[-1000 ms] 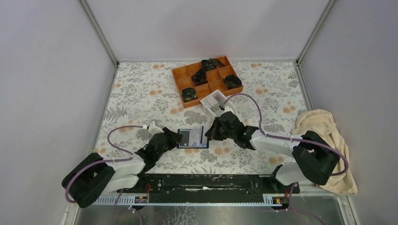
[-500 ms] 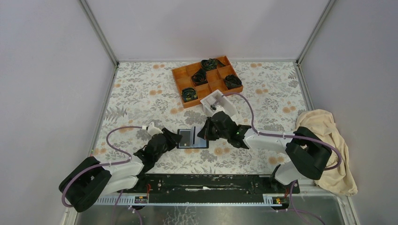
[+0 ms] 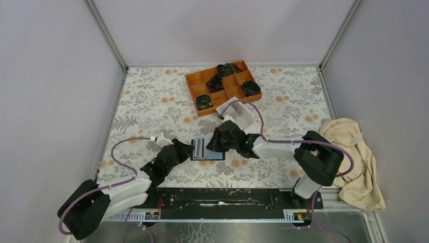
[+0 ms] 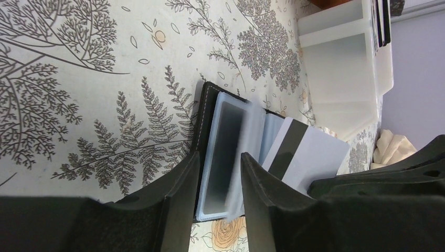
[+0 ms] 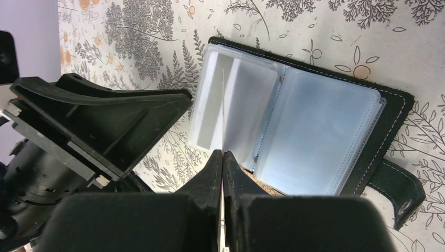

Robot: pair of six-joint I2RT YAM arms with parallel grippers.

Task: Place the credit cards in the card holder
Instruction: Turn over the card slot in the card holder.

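Note:
The black card holder (image 3: pixel 206 150) lies open on the floral cloth, its bluish clear pockets up; it also shows in the right wrist view (image 5: pixel 315 131) and the left wrist view (image 4: pixel 220 136). My right gripper (image 5: pixel 223 153) is shut on a pale credit card (image 5: pixel 223 105), seen edge-on there and with its black stripe in the left wrist view (image 4: pixel 309 157). The card's far edge meets the left page's pocket. My left gripper (image 4: pixel 220 157) is open, its fingers straddling the holder's left pockets. A pocket leaf stands lifted and blurred.
A white open-top box (image 3: pixel 237 112) stands just behind the right gripper, with more cards (image 4: pixel 380 23) on edge in it. An orange compartment tray (image 3: pixel 222 86) with dark bundles is farther back. A cream cloth (image 3: pixel 354 157) lies at the right edge.
My right gripper has carried the card left, from over the holder's right side to its left page. My left arm has edged left at the holder's left edge.

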